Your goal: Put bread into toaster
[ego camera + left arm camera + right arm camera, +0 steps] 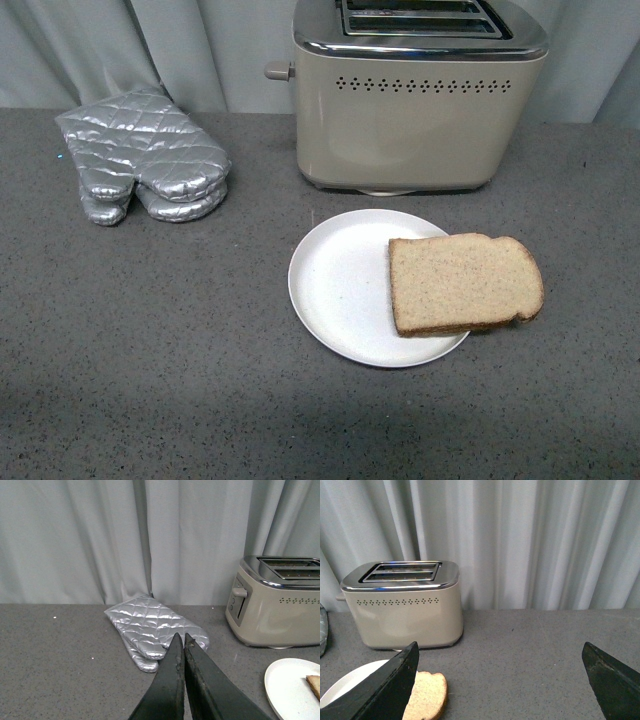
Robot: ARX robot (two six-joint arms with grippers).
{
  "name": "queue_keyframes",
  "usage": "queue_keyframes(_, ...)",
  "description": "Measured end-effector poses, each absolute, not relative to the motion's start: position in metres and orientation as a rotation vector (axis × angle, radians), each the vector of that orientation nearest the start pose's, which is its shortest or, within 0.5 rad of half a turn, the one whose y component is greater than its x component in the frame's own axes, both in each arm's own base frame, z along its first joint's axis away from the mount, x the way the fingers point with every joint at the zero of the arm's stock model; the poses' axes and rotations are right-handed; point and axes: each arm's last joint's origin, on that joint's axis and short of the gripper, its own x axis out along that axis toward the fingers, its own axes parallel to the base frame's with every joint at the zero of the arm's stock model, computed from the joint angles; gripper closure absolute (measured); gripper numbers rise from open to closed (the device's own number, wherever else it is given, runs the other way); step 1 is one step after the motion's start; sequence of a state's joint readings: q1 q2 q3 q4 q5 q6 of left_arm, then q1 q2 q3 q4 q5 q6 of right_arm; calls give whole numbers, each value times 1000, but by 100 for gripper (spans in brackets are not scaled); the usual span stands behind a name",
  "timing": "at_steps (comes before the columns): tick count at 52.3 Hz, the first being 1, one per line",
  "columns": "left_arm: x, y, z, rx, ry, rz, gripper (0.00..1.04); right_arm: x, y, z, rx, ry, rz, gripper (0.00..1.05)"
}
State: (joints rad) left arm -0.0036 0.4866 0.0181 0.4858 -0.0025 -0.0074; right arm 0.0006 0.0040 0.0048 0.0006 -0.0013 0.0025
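Light-brown bread (pixel 465 283) lies flat on the right part of a round white plate (pixel 335 290), and its rounded crust end juts out over the plate's rim. The plate sits on a grey speckled worktop (pixel 150 380), just in front of the toaster (pixel 420 120). The toaster is a cream-beige box with a chrome top. It stands upright at the back of the worktop against a pale curtain (pixel 150 50), with its two slots facing up and its lever knob (pixel 278 71) on its left side. A pair of silver quilted oven mitts (pixel 140 165) lies stacked to the left of the toaster, well apart from the plate.

The left tool (pixel 181 640) has its dark fingers pressed together at the tips, gripping nothing, and it hangs above the worktop near the mitts. The right tool (pixel 500 647) has its fingers spread wide apart and also grips nothing. In its wrist view one finger covers part of the plate and bread, with the toaster behind them. Neither arm appears in the front view.
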Motion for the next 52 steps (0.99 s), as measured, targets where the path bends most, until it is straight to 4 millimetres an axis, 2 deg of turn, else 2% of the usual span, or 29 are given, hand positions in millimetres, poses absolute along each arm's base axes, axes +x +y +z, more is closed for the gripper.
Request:
queue_keyframes(47,108,0,172,-7,-21,-2,101,98,0,165,2,-1,2,10)
queue_keyframes(52,100,0,168,-7,11,-3,101,98,0,165,2,-1,2,10)
